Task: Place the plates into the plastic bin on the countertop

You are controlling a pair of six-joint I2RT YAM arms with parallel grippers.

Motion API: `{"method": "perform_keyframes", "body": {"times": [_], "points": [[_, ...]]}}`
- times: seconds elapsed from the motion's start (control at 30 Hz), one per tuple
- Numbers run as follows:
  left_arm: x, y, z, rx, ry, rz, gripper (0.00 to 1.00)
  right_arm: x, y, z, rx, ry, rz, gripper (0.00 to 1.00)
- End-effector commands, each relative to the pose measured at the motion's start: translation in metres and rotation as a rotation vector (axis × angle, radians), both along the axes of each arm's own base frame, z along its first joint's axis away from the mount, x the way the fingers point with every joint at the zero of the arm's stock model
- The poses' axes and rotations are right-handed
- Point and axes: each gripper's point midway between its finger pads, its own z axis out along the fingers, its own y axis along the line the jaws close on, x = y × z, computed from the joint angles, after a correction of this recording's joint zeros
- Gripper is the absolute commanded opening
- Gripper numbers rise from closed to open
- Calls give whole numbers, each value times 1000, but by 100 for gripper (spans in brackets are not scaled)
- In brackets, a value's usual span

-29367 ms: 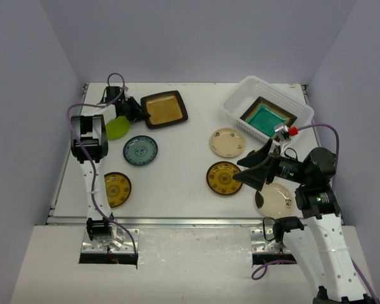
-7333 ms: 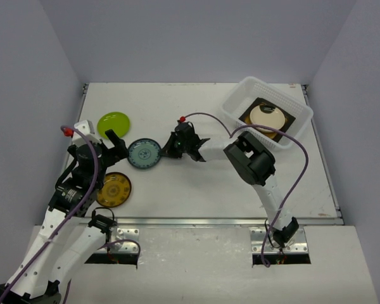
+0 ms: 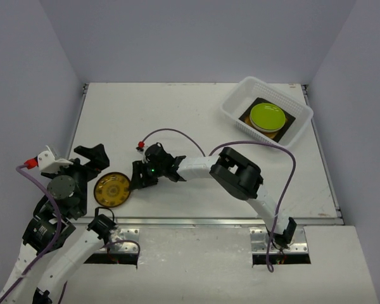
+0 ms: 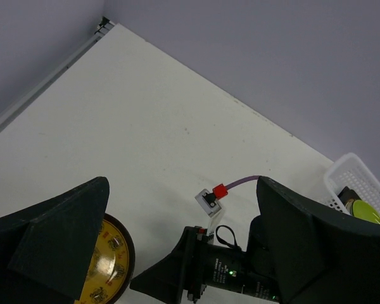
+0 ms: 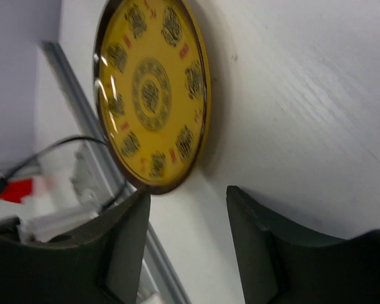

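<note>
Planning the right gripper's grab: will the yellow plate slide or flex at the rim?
Probably rigid: the yellow plate looks glazed, with a glossy highlight in the right wrist view. It lies flat on the smooth countertop, so a sideways nudge from the right gripper would likely slide it, not tip it. The low rim gives little to pinch; expect slip.

A finger (image 4: 50, 234) of my left gripper (image 4: 182, 180) hides most of the round yellow-brown patterned plate (image 4: 111, 266); the left wrist view's edge crops the white slotted plastic bin (image 4: 361, 174).
</note>
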Motion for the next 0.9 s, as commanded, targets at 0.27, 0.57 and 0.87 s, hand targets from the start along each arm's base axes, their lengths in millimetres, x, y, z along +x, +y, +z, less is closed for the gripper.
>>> {"method": "perform_keyframes", "body": {"times": [0.27, 0.57, 0.87], "points": [[4, -4, 3, 9, -10, -16, 100, 19, 17, -68, -79, 143, -168, 11], [10, -11, 0, 33, 7, -45, 100, 67, -40, 35, 46, 23, -297, 0], [15, -18, -2, 50, 19, -77, 100, 218, -319, 140, 129, -29, -986, 0]]}}
